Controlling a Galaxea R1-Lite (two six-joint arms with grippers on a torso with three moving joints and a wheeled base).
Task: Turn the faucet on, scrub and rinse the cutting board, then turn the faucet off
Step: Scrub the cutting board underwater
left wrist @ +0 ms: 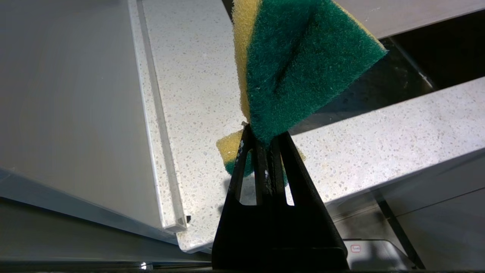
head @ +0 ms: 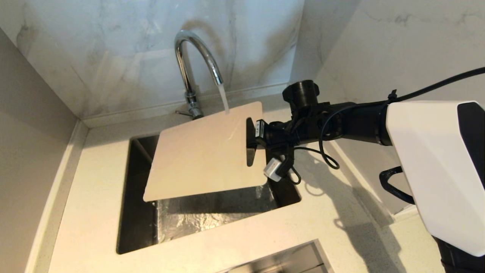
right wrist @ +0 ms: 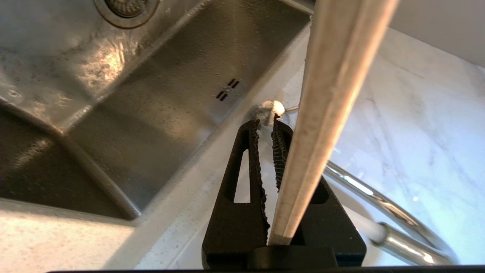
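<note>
Faucet (head: 195, 64) running, stream hitting far edge of cutting board (head: 201, 151). Board held tilted over sink (head: 136, 227), clear of basin, low corner toward left. Right end effector (head: 253, 138) pinching board by its slot-handle edge, fingers (right wrist: 280, 151) clamped on thin rim. Left end effector (left wrist: 261, 140) pressed tight on green/yellow sponge (left wrist: 299, 64), above speckled tabletop (left wrist: 379, 140) near sink edge.

Cutting board (head: 201, 151) over sink (head: 138, 227), under faucet (head: 191, 68) behind; right gripper (head: 252, 138) at its right edge.
</note>
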